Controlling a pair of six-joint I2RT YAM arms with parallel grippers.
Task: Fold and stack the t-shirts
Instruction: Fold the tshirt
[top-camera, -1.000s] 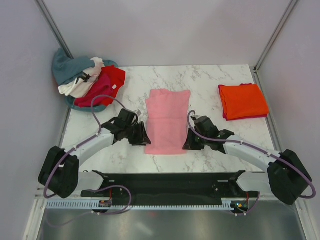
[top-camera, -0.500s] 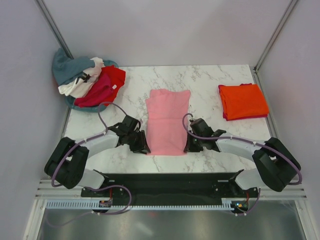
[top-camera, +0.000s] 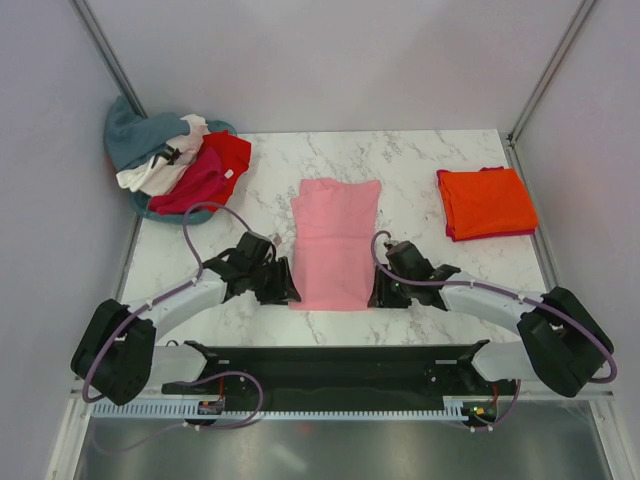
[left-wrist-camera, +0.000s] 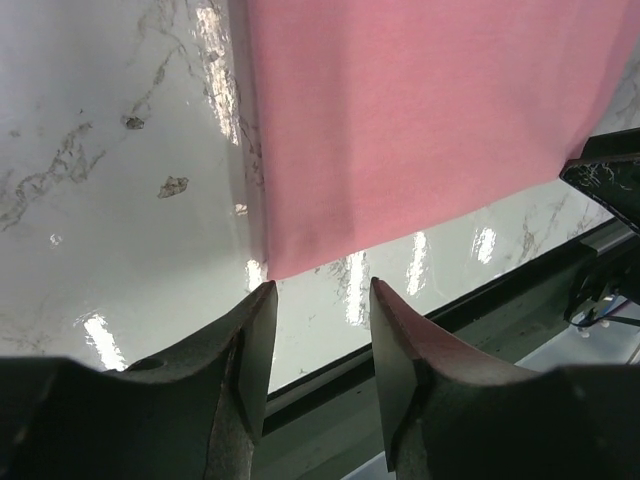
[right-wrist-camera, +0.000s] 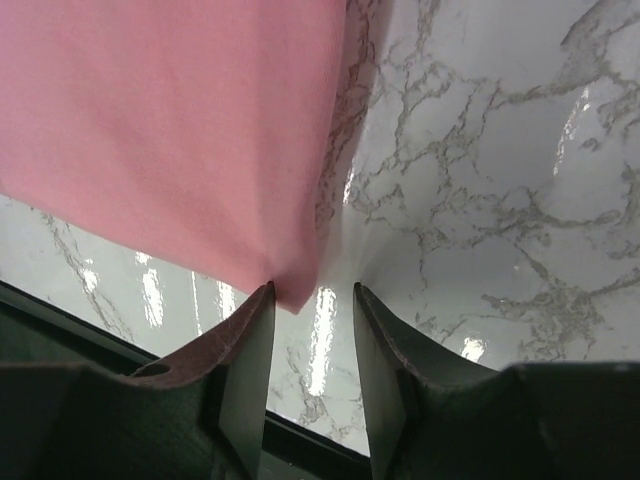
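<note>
A light pink t-shirt lies folded into a long strip in the middle of the marble table. My left gripper stands open at the strip's near left corner, nothing between its fingers. My right gripper is open at the near right corner, which pokes just past its left fingertip; its fingers are not clamped on the cloth. A folded bright orange t-shirt rests on a magenta one at the right. More t-shirts, teal-grey, white, red and magenta, are heaped at the far left.
The heap of shirts sits in a teal basket against the left wall. The table's near edge and the black base rail run just on the near side of both grippers. Upright frame posts stand at the back corners.
Both grippers have opened wider than half a second ago. The pink strip's near edge now lies flat on the table, and both arms have shifted slightly towards the near edge.
</note>
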